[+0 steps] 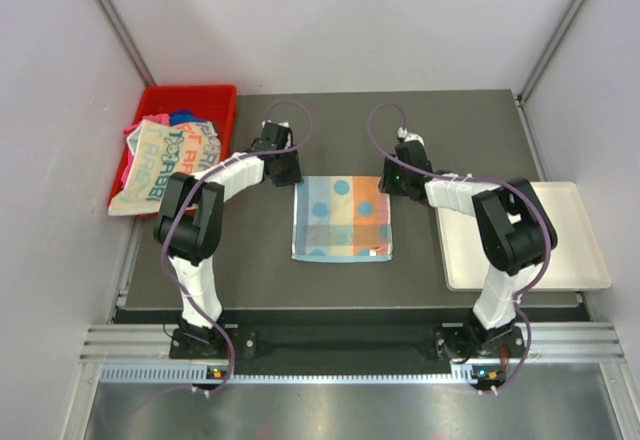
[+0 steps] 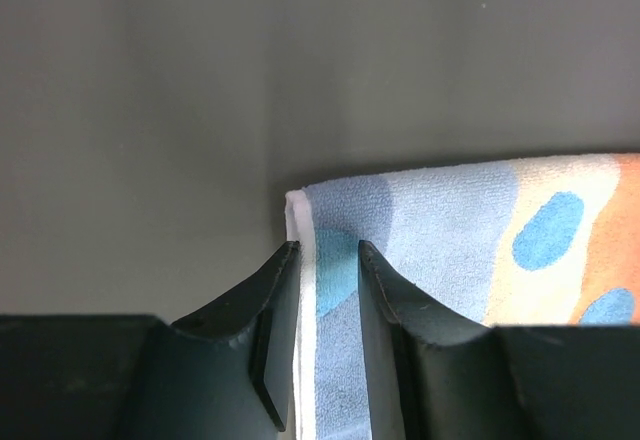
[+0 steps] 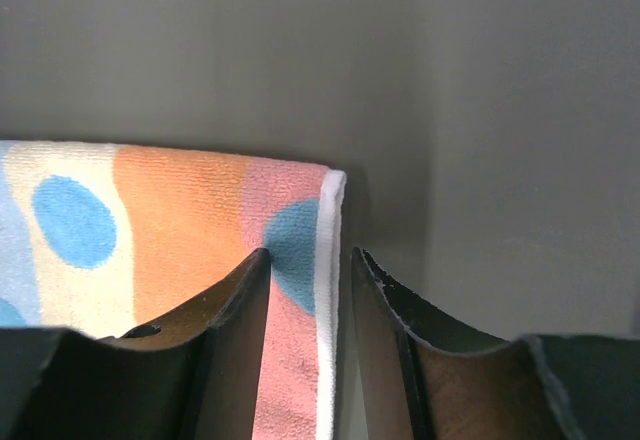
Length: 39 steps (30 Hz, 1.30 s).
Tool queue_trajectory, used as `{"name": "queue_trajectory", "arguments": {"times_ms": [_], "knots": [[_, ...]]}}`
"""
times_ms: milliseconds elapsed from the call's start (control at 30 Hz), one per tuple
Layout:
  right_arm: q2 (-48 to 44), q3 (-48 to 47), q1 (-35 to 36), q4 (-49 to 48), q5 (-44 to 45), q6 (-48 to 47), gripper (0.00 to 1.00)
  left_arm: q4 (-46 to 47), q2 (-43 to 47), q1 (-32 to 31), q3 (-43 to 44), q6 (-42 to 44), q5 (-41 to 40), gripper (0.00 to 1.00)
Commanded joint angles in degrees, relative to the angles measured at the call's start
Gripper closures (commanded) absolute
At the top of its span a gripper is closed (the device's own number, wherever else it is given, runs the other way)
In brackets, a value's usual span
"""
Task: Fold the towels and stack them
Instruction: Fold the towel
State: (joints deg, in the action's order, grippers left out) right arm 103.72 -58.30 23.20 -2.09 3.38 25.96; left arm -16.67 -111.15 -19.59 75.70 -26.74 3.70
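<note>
A light blue patterned towel [image 1: 342,218] with blue dots and orange and pink bands lies flat on the dark table, mid-way between the arms. My left gripper [image 1: 288,174] sits at its far left corner. In the left wrist view the towel [image 2: 450,230] has its white-hemmed edge between the open jaws of the left gripper [image 2: 328,250]. My right gripper [image 1: 392,182] sits at the far right corner. In the right wrist view the right gripper [image 3: 310,255] stands open astride the pink corner of the towel [image 3: 170,220].
A red bin [image 1: 222,100] at the far left holds more towels, with a cream lettered one [image 1: 165,160] draped over its near rim. A white tray [image 1: 570,260] lies on the right, beside the right arm. White walls close in both sides.
</note>
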Motion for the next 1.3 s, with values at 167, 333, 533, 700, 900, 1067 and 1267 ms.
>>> {"name": "queue_trajectory", "arguments": {"times_ms": [167,333,533,700,900,1067,1267], "knots": [[2.01,-4.18,-1.05,-1.08,-0.83,-0.29,0.73,2.87,-1.7,0.43,2.87,0.2,1.31,0.72],[1.22,-4.8,-1.4,-0.2,-0.83,-0.2,0.87,2.34,-1.09,0.52,3.4,0.02,1.57,0.86],[-0.1,-5.59,-2.28,0.86,-1.09,-0.29,0.92,1.46,-0.55,1.14,4.89,0.2,1.04,0.99],[0.69,-7.09,-2.9,1.21,-1.62,-0.55,0.93,0.76,-1.61,2.1,5.86,-0.24,1.3,1.0],[1.3,-9.1,-3.07,2.0,-1.79,-0.47,0.96,1.02,-2.57,2.46,6.12,-0.33,1.83,1.0],[3.76,-11.04,-3.16,1.91,-2.32,-0.82,0.93,0.41,-4.24,2.72,7.27,-0.59,0.96,0.83],[2.89,-10.52,-3.16,1.91,-1.36,-2.04,0.75,-0.3,-4.51,2.81,8.67,1.43,-0.72,0.6]]}}
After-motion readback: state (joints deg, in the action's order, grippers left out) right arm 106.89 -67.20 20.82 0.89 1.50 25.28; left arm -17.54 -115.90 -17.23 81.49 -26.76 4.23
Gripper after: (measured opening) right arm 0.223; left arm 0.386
